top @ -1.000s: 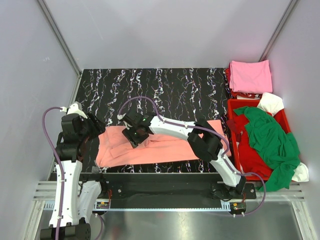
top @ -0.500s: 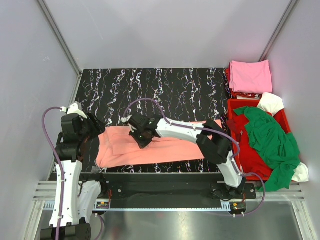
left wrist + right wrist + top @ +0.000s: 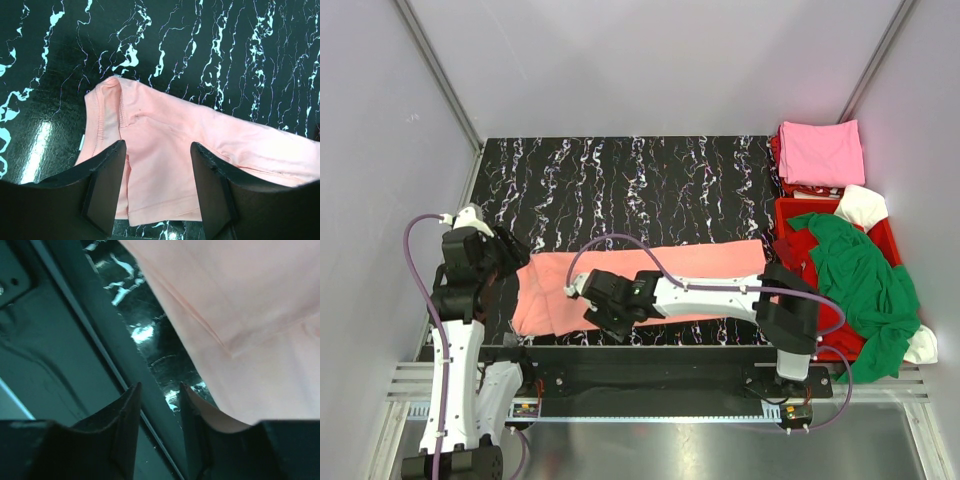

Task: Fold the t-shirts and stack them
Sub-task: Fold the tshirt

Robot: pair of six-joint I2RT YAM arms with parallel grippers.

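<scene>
Right now the salmon-orange shirt point(image 3: 700, 265) lies flat on the front half of the black marbled table point(image 3: 650, 180), folded into a long band. Its long axis runs from my left to my right, almost parallel to the near edge, with the right end sitting slightly farther from me than the left. The left end is the wider one and reaches down almost to the table's front edge. The right end stops just short of the red crate point(image 3: 785, 215). My left gripper point(image 3: 510, 258) hangs over that left end with its fingers spread and nothing between them. From its wrist camera I see the shirt point(image 3: 165, 135) below the gripper point(image 3: 157, 150), with a stitched hem and a folded flap pointing left. My right arm reaches across low over the cloth, and my right gripper point(image 3: 605, 320) is at the shirt's near edge, towards the left. In its wrist view the gripper point(image 3: 160, 390) has its fingers a little apart and only bare table shows in the gap. The shirt's edge point(image 3: 250, 315) lies just beside one finger, not between the two. Off to the right, a green shirt point(image 3: 860, 280), a red shirt point(image 3: 815, 300) and a white shirt point(image 3: 860, 205) are heaped in the crate. A folded pink shirt point(image 3: 820, 152) rests behind it.
</scene>
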